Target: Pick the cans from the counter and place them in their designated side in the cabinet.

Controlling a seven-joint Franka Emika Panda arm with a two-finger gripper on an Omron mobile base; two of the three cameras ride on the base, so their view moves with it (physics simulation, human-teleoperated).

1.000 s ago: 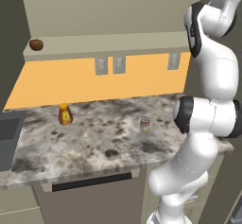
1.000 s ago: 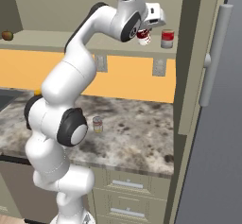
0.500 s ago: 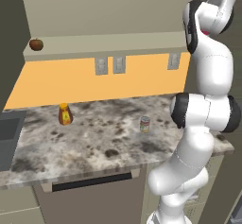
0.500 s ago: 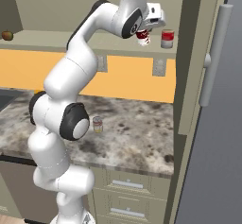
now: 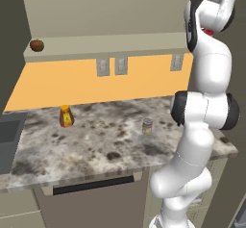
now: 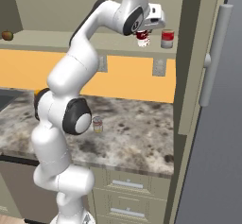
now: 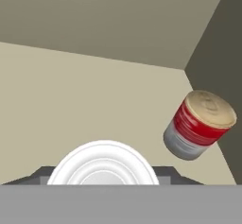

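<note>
My gripper [image 6: 143, 32] is up at the cabinet [image 6: 94, 1], shut on the dark red over white can [image 6: 142, 38]. It holds that can at the right-hand end of the beige shelf board [image 6: 71, 41]; whether the can rests on the board I cannot tell. In the hand view the can's white round end [image 7: 103, 165] sits between the fingers. The silver-grey can with the green-and-orange label [image 5: 147, 126] [image 6: 97, 124] stands upright on the speckled counter [image 5: 96, 145], far below the gripper.
A brighter red-and-grey can [image 6: 167, 38] [image 7: 198, 124] stands on the shelf just right of the held can, close to the cabinet's side wall. An orange bottle [image 5: 66, 116] is on the counter's left. A small red-brown fruit [image 5: 36, 44] lies at the shelf's left end.
The upper arm has straightened slightly. The held can has stayed at nearly the same spot over the shelf's right end.
</note>
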